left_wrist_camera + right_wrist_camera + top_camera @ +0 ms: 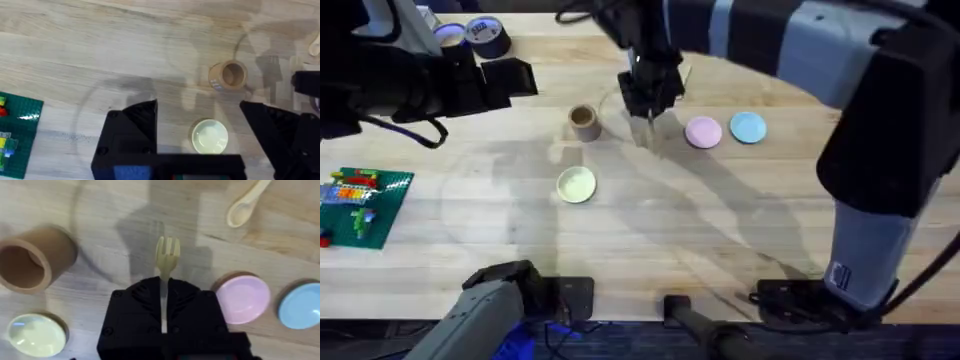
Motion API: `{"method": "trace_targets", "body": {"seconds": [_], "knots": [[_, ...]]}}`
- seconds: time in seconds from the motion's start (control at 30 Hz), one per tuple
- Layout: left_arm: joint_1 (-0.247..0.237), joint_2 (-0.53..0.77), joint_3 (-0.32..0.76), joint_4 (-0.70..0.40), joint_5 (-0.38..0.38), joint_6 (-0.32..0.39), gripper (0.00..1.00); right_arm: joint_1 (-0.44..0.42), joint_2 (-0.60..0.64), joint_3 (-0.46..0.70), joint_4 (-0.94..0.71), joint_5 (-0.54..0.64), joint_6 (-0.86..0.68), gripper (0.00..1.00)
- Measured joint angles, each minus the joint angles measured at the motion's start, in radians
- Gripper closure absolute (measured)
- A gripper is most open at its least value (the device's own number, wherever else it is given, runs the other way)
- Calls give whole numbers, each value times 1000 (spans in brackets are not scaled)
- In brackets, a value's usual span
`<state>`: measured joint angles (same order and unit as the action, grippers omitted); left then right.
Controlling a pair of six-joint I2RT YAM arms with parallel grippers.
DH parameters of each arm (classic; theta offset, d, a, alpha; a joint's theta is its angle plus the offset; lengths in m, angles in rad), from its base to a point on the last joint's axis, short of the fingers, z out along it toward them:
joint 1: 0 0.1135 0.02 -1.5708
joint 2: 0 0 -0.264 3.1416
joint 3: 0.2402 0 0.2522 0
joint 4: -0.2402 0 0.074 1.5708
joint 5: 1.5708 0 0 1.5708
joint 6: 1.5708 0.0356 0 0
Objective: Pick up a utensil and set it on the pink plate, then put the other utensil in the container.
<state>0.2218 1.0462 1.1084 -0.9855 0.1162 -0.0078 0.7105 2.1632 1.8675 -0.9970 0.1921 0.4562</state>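
My right gripper (648,98) reaches across to the table's far middle and is shut on the wooden fork (167,255), whose tines stick out past the fingers (145,292). The fork hangs over the table between the tan cup (584,122) and the pink plate (703,132). In the right wrist view the cup (32,260) and pink plate (243,298) flank the fork. The wooden spoon (246,205) lies on the table beyond it. My left gripper (196,107) is open and holds nothing, high above the table to the left of the cup (228,75) and the yellow dish (210,137).
A light blue plate (748,127) sits right of the pink one. The pale yellow dish (576,185) lies nearer than the cup. A green brick baseplate (365,205) is at the left edge, and tape rolls (485,35) at the far left.
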Motion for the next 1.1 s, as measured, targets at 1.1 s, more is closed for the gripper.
{"method": "trace_targets", "body": {"seconds": [1.1], "knots": [[0,0,0,-2,0,0,8,-278,-239,148,-321,-48,-242,967]]}}
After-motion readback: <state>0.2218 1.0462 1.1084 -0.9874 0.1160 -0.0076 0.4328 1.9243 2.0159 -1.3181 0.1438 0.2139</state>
